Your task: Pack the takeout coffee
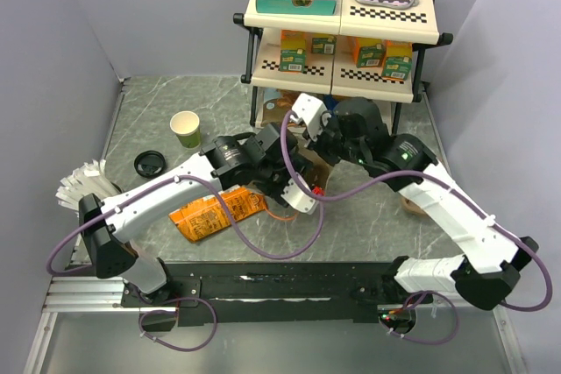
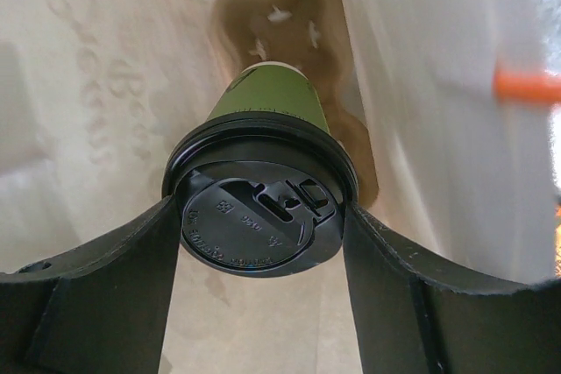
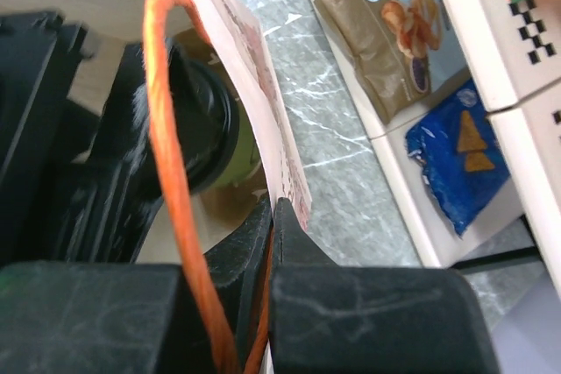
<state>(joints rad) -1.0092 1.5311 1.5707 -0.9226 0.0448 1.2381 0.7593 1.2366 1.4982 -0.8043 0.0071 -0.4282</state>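
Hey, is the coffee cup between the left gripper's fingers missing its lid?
No, the takeout coffee in the left gripper has its black lid seated on the rim.

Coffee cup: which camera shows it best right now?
Left wrist: the cup fills the frame, lid and green side clear, held in the left claw inside the bag. Right wrist catches only part of the lid and green side behind the bag's edge. From the top camera, the arms hide it.

From above, the left arm [image 1: 162,194] and right arm [image 1: 456,208] hide the takeout coffee [image 2: 261,172], and lettering [image 2: 88,67] on the paper bag [image 2: 421,129] blurs.
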